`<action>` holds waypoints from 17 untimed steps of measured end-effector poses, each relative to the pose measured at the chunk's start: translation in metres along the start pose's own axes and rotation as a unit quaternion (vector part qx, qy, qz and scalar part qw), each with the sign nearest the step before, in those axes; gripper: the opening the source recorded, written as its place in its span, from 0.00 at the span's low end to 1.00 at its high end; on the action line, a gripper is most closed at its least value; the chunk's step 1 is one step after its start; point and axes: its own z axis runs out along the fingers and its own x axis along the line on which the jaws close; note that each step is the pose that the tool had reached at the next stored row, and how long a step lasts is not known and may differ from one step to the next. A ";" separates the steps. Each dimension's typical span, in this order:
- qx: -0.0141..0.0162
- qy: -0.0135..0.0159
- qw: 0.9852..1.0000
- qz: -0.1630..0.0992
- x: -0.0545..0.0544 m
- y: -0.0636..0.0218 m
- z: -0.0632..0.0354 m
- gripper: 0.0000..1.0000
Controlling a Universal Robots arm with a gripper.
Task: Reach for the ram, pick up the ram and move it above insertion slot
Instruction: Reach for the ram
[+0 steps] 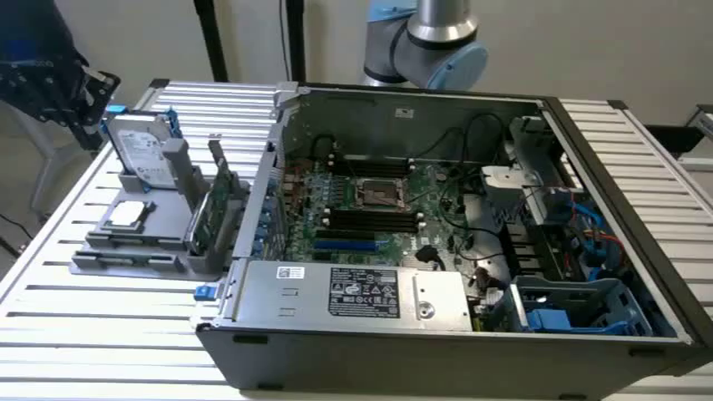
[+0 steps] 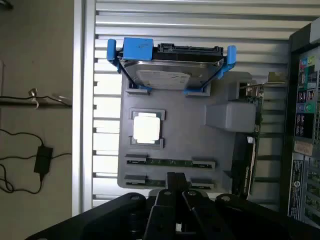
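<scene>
The end effector hangs above the gray holder, its dark fingers pressed together and nothing between them. The ram sits in a slot of the holder at the end farthest from the hard drive, showing as a thin green strip between two gray end clips. The closed fingertips lie just past the ram, over the holder's outermost slot, which they partly hide. Whether they touch anything cannot be told. The CPU lies in the holder's middle, between the ram and the hard drive. A green card stands on edge along the holder's side nearest the open case. Holder and case both rest on the slatted table.
</scene>
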 end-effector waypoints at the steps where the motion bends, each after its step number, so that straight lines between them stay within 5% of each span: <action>1: 0.000 0.000 1.000 0.000 0.000 0.0000 0.0000 0.11; 17: 0.000 0.000 1.000 0.000 -0.002 -0.0059 0.0003 0.11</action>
